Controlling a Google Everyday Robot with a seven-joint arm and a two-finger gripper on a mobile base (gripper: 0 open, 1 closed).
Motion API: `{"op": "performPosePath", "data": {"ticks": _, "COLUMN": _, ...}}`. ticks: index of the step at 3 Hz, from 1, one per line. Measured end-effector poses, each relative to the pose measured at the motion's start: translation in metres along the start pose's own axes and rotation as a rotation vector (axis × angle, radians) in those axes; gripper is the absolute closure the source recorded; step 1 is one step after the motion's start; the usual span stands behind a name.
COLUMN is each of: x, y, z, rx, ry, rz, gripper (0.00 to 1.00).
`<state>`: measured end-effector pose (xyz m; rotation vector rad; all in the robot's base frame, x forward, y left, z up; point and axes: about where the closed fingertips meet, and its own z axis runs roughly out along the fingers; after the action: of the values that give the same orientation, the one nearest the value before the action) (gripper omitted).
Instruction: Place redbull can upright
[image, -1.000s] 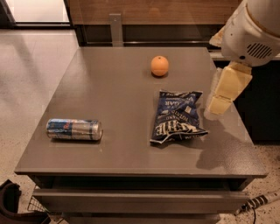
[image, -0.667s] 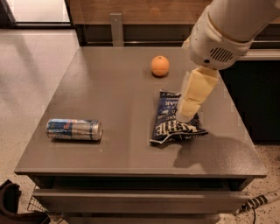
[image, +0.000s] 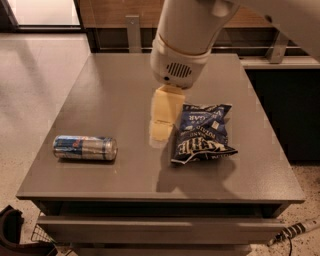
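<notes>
The redbull can, blue and silver with shiny ends, lies on its side near the front left of the grey table. My gripper, cream-coloured, hangs from the big white arm over the table's middle. It is to the right of the can and well apart from it, just left of the chip bag.
A dark blue chip bag with white lettering lies right of the gripper. The white arm covers the table's back middle. A wooden wall and rail run behind the table. The floor drops away on the left.
The arm and gripper have swung left from the table's right edge to its middle. They now hide the orange at the back. The can and bag have not moved.
</notes>
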<state>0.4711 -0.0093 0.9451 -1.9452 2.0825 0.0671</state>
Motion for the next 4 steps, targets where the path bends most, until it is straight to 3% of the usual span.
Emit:
{"op": "performPosePath", "data": {"ticks": 1, "x": -0.023, "y": 0.003, "z": 0.021, "rx": -0.048, "ry": 0.034, "rz": 0.042, "gripper": 0.0}}
{"op": "performPosePath", "data": {"ticks": 2, "x": -0.043, "y": 0.003, "z": 0.045, "rx": -0.088, "ry": 0.058, "rz": 0.142, "gripper": 0.0}}
{"op": "performPosePath", "data": {"ticks": 3, "x": -0.046, "y": 0.002, "z": 0.048, "rx": -0.089, "ry": 0.051, "rz": 0.138, "gripper": 0.0}}
{"op": "performPosePath", "data": {"ticks": 4, "x": -0.067, "y": -0.001, "z": 0.068, "rx": -0.097, "ry": 0.01, "rz": 0.111, "gripper": 0.0}}
